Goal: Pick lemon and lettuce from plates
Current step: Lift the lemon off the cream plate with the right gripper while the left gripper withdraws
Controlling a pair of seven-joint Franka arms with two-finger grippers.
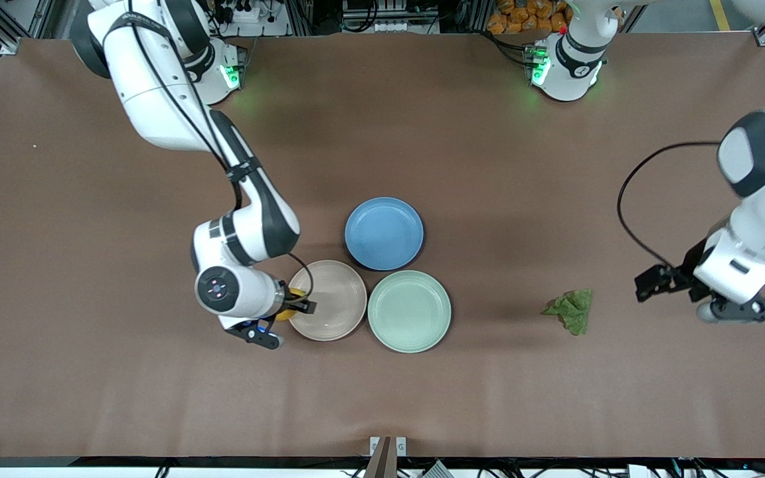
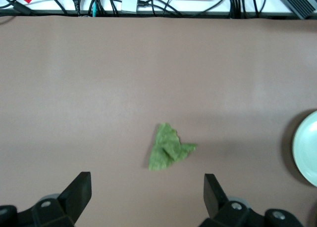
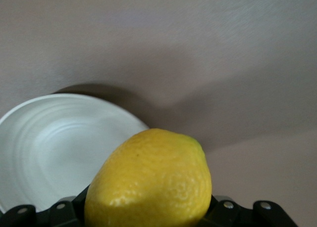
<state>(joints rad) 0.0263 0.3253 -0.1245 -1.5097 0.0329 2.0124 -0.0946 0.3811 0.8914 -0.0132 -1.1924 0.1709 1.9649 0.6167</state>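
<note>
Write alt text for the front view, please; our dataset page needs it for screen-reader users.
The right gripper holds the lemon at the beige-pink plate's rim. The lettuce lies on the brown table, between the mint green plate and the open left gripper.

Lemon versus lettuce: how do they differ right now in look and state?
The lemon is yellow, smooth and rounded; the lettuce is dull green, wrinkly and ragged. The lemon is held in the right end effector at the beige plate's rim; the lettuce lies loose on the table, with the left end effector open over it. Neither lies on a plate.
</note>
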